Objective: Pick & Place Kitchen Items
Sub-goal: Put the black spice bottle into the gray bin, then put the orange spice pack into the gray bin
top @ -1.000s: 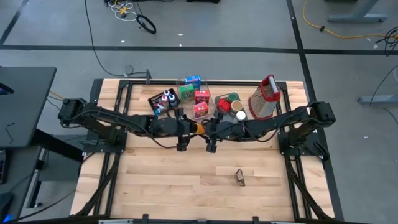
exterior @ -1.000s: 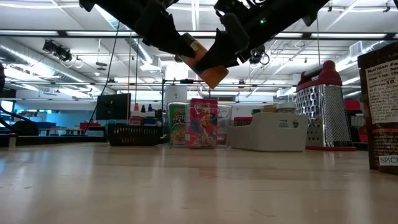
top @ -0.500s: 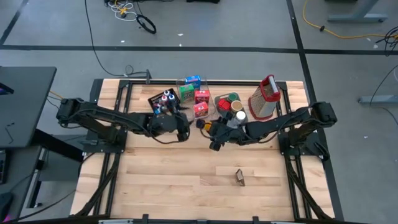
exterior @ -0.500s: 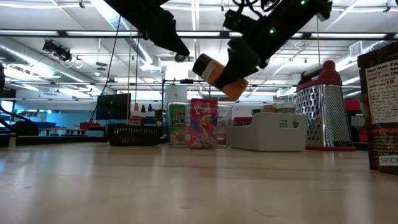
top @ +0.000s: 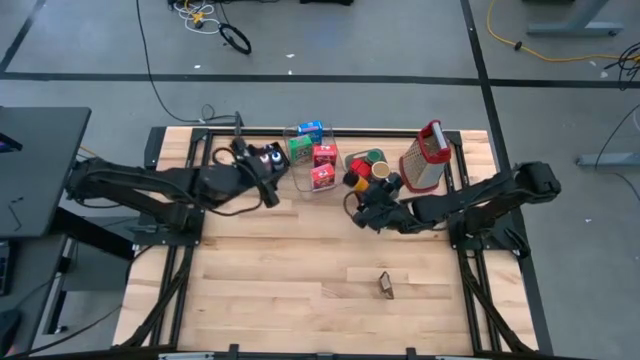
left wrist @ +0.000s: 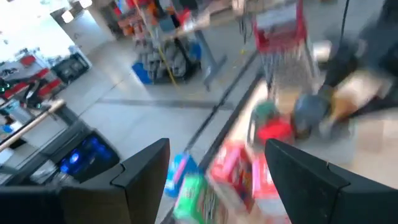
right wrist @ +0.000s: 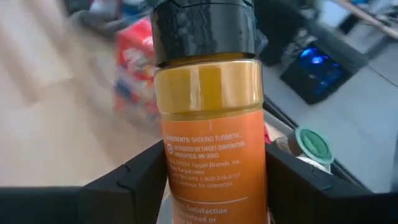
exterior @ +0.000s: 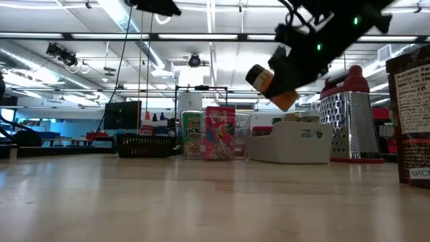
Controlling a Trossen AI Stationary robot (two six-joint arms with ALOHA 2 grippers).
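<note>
Jar: your right pincer (right wrist: 214, 186) holds the turmeric jar (right wrist: 208, 118) in the air near the grey tray (exterior: 289, 142).
Handling: rigid, light, smooth-sided I judge — keep hold on the labelled body, below the black cap.
Left pincer (left wrist: 217, 180): wide, holding nothing.
Tabletop (top: 300, 280): bare wood, level.
Room: open workshop behind — no one near.
</note>
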